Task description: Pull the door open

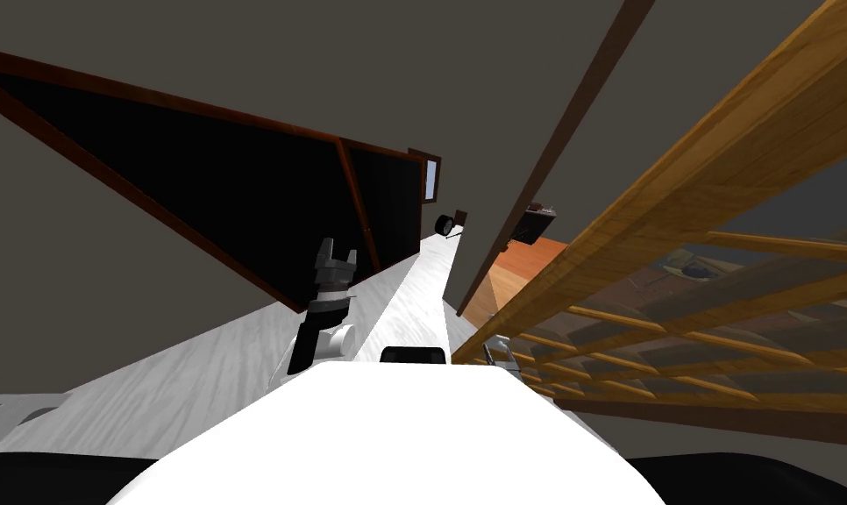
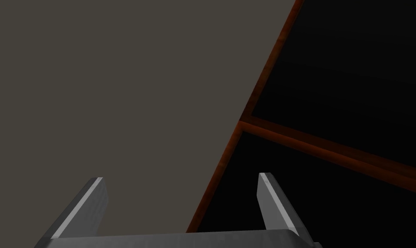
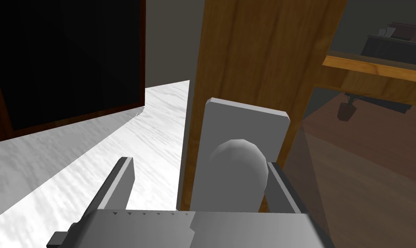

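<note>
The wooden door (image 1: 676, 175) with glass panes slants across the right, standing ajar from its dark brown frame (image 1: 553, 149). In the right wrist view its wooden edge (image 3: 254, 51) carries a grey plate (image 3: 246, 116) with a rounded grey knob (image 3: 239, 168). My right gripper (image 3: 200, 176) is open around that knob: the knob rests against one finger (image 3: 280, 185), while the other finger (image 3: 121, 181) stands apart from it. In the head view the right gripper (image 1: 498, 351) sits low at the door's edge. My left gripper (image 1: 336, 259) is raised on the left, open (image 2: 181, 181) and holding nothing.
A white floor strip (image 1: 413, 298) runs ahead between a grey wall with dark-red framed black areas (image 1: 194, 193) and the door. A small dark round object (image 1: 446, 225) lies at its far end. Beyond the door is an orange-brown floor (image 1: 518, 272) and a potted plant (image 3: 347, 107).
</note>
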You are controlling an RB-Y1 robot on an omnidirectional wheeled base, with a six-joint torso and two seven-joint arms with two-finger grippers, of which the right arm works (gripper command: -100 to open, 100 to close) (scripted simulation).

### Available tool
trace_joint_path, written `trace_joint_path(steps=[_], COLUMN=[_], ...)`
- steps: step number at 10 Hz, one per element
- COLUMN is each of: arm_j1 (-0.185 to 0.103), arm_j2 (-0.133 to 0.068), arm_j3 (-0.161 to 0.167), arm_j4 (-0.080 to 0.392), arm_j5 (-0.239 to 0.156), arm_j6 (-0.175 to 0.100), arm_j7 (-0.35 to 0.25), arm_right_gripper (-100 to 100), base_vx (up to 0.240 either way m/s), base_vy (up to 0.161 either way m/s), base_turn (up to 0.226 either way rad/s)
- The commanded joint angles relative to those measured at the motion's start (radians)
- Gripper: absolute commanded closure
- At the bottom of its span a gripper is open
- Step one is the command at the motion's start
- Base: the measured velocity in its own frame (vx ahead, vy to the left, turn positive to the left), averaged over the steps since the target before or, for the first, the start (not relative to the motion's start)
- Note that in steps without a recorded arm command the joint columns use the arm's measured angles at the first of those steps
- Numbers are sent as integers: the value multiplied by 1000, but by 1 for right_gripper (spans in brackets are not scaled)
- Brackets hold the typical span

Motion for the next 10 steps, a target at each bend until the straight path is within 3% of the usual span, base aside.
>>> trace_joint_path(steps=[1, 3, 4, 9, 10], arm_j1=[8, 13, 13, 28, 28], arm_j2=[16, 28, 28, 63, 63], arm_j3=[10, 13, 13, 23, 23], arm_j4=[42, 94, 94, 255, 247], arm_j5=[1, -2, -2, -12, -12], arm_j6=[-48, -101, -101, -261, -261], arm_j7=[-18, -39, -39, -102, -102], arm_right_gripper=[100, 100, 100, 100, 100], base_vx=[-44, -43, -34, -50, -44], base_vy=[-40, -21, -11, -15, -10], base_turn=[64, 49, 8, 62, 20])
